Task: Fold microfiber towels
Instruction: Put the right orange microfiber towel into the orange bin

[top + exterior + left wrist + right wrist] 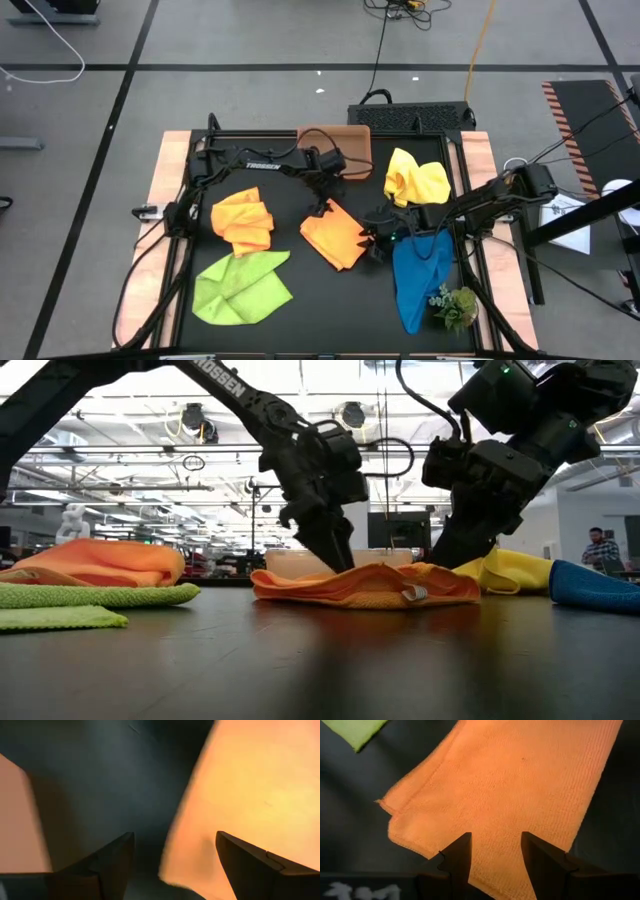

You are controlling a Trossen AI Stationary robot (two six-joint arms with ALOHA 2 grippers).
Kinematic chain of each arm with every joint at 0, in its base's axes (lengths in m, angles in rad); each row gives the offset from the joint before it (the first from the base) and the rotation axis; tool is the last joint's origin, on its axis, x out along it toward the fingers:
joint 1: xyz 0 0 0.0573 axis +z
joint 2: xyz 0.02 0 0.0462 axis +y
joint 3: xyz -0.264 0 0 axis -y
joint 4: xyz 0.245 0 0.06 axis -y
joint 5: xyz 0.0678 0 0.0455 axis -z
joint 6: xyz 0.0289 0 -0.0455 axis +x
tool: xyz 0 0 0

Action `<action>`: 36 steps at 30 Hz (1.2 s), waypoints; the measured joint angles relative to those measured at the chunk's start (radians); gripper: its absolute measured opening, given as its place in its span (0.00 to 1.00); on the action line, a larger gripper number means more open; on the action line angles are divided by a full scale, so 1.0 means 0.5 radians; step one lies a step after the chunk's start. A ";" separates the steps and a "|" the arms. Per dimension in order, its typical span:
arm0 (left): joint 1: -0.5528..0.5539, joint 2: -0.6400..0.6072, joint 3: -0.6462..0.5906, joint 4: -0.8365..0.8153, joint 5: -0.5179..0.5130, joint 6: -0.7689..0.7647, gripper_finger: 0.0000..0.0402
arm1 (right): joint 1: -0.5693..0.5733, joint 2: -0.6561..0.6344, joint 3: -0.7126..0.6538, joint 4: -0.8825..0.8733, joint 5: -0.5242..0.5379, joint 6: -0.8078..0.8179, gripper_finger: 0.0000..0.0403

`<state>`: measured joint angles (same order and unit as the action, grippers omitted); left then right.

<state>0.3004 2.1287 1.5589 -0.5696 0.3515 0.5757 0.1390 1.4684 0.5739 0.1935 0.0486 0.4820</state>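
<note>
Starting at the left edge of the tabletop (180, 300), you have the lime green towel (240, 288) spread flat near the front-left corner, with a crumpled orange towel (244, 222) just behind it. At the middle of the tabletop lies the folded orange towel (335, 234). Your left hand (318, 208) hangs at that towel's back edge with its fingers spread wide and nothing between them. Your right hand (372, 240) sits at the same towel's right edge; its fingers (457, 862) stand partly apart over the cloth, and you cannot tell whether they pinch it. Behind the hands, a brown tray (335, 140) rests at the back edge. Further right, a yellow towel (415, 180) lies bunched towards the back-right corner. The blue towel (420, 275) stretches towards the front edge, with a small plant sprig (457, 305) touching its right side.
</note>
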 joint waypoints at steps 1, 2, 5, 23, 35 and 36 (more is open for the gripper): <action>0.000 0.011 0.001 0.002 0.009 0.006 0.67 | 0.000 -0.012 0.000 -0.005 0.000 -0.001 0.41; 0.001 0.018 0.003 -0.003 0.012 0.012 0.66 | 0.000 -0.029 0.000 -0.018 0.000 -0.001 0.41; 0.012 0.029 -0.001 -0.062 -0.008 0.003 0.64 | 0.000 -0.083 0.000 -0.023 -0.001 -0.009 0.41; -0.009 0.052 -0.002 -0.245 -0.061 0.002 0.49 | 0.002 -0.261 0.000 -0.177 0.003 -0.009 0.41; -0.107 0.046 0.002 -0.215 -0.353 0.149 0.24 | 0.002 -0.261 0.000 -0.188 0.011 -0.008 0.41; -0.111 0.046 0.002 -0.213 -0.356 0.152 0.21 | 0.002 -0.260 0.000 -0.188 0.011 -0.009 0.41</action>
<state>0.2448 2.1517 1.5597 -0.6761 0.1734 0.6516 0.1402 1.3383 0.5739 0.0995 0.0540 0.4775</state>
